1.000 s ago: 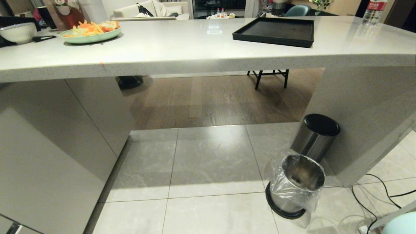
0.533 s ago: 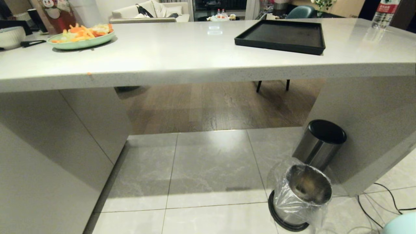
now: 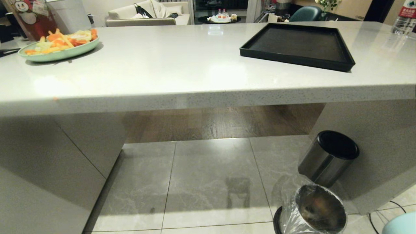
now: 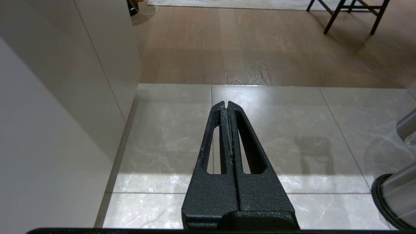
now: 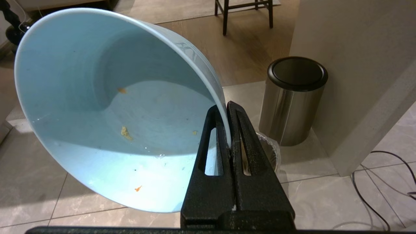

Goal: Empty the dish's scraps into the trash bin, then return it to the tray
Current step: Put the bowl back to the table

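Right end effector (image 5: 227,107), jaws clamped on the rim of the dish (image 5: 107,110); the dish is tilted on its side beside the fingers, with only small orange and yellow scraps (image 5: 125,132) stuck to its inner wall. Beyond the fingertips, on the floor, the lined trash bin (image 3: 320,209) stands just beside a black-topped bin (image 5: 294,97). Left end effector (image 4: 226,105), jaws pressed together and holding nothing, above the floor tiles. The tray (image 3: 297,45) lies bare on the tabletop (image 3: 182,68), well apart from a green plate (image 3: 58,48).
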Motion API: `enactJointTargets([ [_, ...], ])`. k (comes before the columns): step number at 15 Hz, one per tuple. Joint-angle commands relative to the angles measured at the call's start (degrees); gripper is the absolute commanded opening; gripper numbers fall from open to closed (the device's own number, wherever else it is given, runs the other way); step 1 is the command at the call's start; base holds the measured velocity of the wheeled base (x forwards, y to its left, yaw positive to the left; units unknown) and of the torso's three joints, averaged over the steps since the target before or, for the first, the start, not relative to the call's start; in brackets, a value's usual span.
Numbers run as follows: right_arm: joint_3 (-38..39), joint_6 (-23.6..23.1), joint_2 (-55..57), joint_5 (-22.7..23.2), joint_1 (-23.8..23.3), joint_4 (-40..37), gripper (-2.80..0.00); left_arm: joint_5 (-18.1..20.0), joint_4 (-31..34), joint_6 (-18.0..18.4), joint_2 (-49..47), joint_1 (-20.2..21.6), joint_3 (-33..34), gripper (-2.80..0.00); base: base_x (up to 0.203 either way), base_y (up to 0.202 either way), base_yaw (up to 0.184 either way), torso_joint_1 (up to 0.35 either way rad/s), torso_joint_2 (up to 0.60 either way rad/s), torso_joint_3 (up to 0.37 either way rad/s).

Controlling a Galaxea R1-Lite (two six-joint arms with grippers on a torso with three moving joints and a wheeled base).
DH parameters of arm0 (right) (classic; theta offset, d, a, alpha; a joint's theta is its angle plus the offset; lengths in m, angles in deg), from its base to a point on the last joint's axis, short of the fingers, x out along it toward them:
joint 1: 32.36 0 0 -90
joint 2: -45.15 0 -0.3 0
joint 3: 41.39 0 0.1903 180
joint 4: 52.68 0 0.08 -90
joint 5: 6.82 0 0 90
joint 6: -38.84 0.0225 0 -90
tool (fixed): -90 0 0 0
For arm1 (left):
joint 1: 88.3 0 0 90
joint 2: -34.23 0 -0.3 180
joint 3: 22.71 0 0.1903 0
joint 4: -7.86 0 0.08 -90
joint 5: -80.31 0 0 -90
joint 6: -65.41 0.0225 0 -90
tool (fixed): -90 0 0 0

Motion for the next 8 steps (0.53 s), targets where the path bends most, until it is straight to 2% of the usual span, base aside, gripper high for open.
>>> enactJointTargets([
  [1, 0.0, 0.0, 0.1, -0.1, 0.0, 0.1, -2.80, -0.1, 0.0, 0.0, -0.1, -0.1, 0.0, -2.80, 0.000, 0.000, 0.000, 0.000, 0.00, 0.000],
  [8, 0.0, 0.0, 0.1, -0.1, 0.0, 0.1, -2.80, -0.1, 0.0, 0.0, -0.1, -0.1, 0.0, -2.80, 0.000, 0.000, 0.000, 0.000, 0.00, 0.000],
])
